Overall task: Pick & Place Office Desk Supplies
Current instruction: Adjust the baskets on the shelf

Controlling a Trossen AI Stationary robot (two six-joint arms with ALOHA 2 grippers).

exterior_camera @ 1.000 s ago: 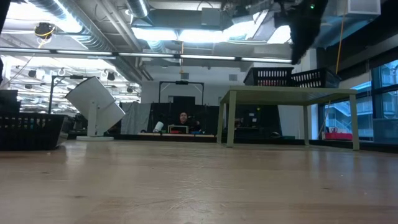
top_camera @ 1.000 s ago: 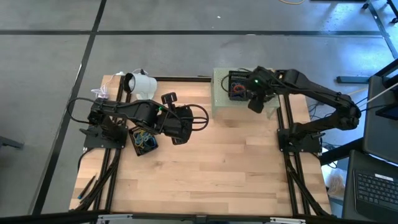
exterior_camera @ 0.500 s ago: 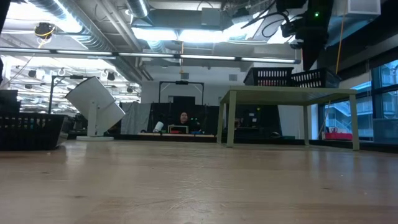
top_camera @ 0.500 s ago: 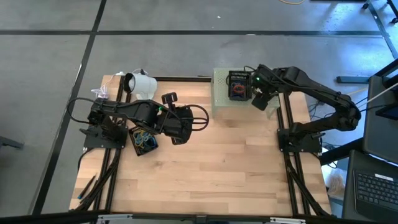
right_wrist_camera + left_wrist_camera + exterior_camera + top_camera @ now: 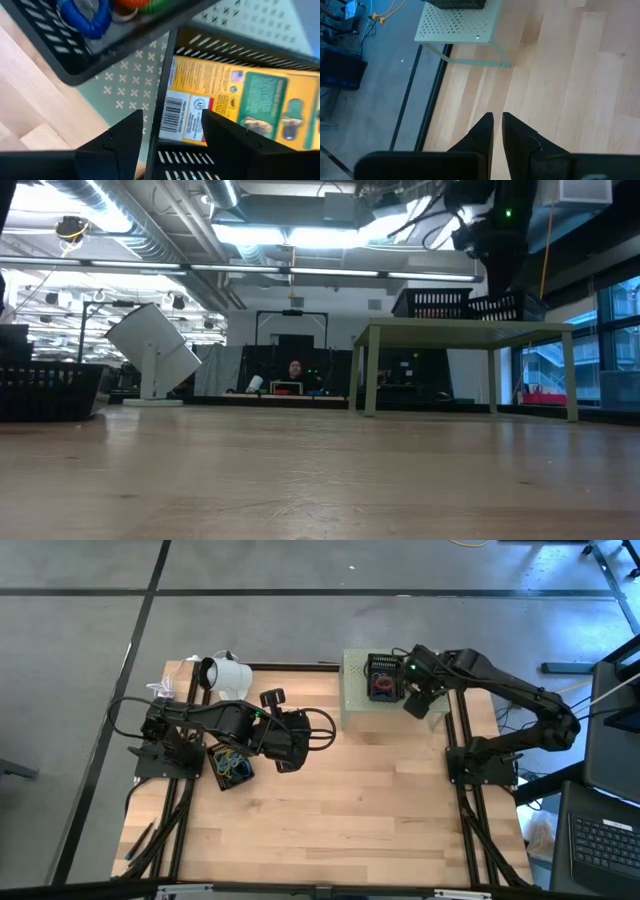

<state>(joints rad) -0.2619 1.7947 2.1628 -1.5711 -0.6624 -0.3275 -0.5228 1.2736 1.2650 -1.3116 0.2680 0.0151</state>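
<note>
High view: right hand (image 5: 417, 703) over pale green stand (image 5: 355, 705), beside black tray (image 5: 382, 677) with red and blue rubber bands (image 5: 381, 686); left hand (image 5: 288, 762) mid-bench (image 5: 350, 810).
Left wrist view: fingers (image 5: 482, 134) nearly shut, nothing held.
Right wrist view: fingers (image 5: 120, 137) apart, empty, above yellow printed packet (image 5: 230, 102).
</note>
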